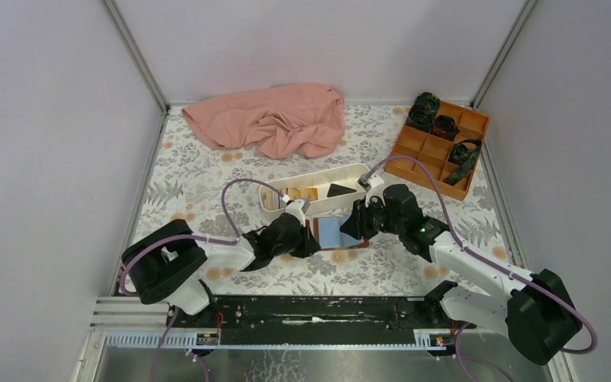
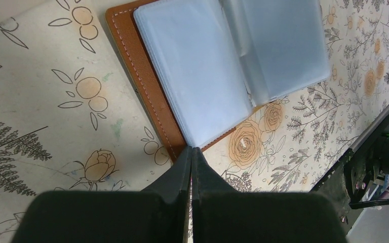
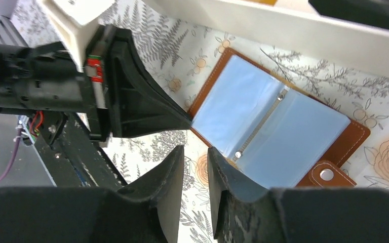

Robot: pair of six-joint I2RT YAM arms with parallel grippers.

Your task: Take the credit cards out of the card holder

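Brown leather card holder [image 3: 278,132] lies open mid-table. Left gripper [image 2: 191,149], clamped closed, touches its corner. Right gripper [image 3: 196,151] hovers narrowly parted, empty.

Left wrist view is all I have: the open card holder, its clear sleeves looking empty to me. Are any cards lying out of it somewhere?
Observer: Yes. The top view shows a white tray behind the card holder, with yellow-orange cards and a black one in it.
Operator: And the right gripper, please?
Observer: The right gripper hangs beside the holder, its jaws a little apart, with nothing between them.
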